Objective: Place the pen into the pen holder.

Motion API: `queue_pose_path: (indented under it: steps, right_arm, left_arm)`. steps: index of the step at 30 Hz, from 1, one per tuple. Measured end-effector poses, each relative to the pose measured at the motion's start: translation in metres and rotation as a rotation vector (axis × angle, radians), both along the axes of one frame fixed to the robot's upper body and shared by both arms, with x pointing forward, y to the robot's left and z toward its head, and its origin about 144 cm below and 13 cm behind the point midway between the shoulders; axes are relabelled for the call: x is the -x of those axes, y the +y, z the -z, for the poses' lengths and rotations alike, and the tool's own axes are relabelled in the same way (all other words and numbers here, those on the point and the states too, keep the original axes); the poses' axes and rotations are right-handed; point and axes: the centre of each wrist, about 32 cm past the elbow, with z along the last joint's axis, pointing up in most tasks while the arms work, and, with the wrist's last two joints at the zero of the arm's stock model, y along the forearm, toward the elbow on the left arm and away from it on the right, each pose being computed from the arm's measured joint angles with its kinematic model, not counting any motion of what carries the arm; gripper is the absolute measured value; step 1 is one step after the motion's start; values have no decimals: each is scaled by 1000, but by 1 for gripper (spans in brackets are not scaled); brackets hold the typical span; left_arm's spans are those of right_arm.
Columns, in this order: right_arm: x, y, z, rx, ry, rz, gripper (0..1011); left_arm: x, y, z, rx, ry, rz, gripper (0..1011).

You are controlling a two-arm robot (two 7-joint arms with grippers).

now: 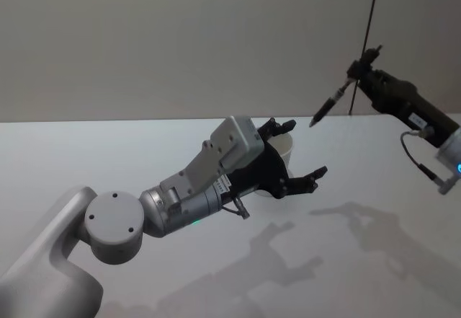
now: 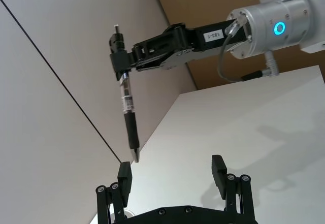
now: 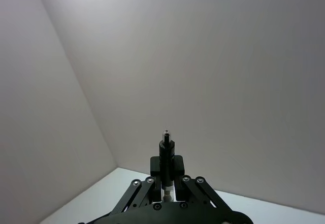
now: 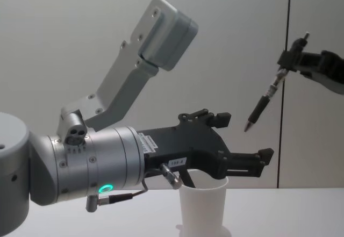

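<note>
While the right hand [image 1: 358,69] hangs high above the far right of the white worktop [image 1: 108,152], it has its fingers closed on the upper end of the pen [image 1: 330,103], just below the clicker, so that the pen slants down and toward the robot's left with its tip lowest. The pen has a clear barrel near the top and a black grip nearer the tip, and from the chest view its tip sits well above the pen holder [image 4: 203,205] and off to the right of it, nothing touching. The pen holder is a plain white paper cup standing upright on the worktop near the middle, its rolled rim showing past the left hand [image 1: 299,158]. That left hand reaches forward low over the worktop with its fingers spread wide apart, the cup not between them; I cannot tell whether either finger touches the cup, and it grips nothing. A green light glows on the left wrist and a blue ring on the right wrist. Each hand carries a small white label with dark print, but the characters are too small to read with any certainty. A thin dark seam [image 1: 367,37] runs down the pale wall behind the pen.
</note>
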Motion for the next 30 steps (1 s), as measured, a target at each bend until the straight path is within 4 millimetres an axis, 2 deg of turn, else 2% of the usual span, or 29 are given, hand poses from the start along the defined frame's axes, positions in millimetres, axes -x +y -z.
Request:
queue_pose_path:
  steps: [15, 30]
  right_arm:
    - [-41, 2, 1, 128, -101, -88, 130]
    - [-76, 4, 6, 216, -86, -140, 130]
  left_arm:
    - [0, 0, 0, 0, 0, 0, 1003]
    - [0, 0, 0, 0, 0, 0, 1003]
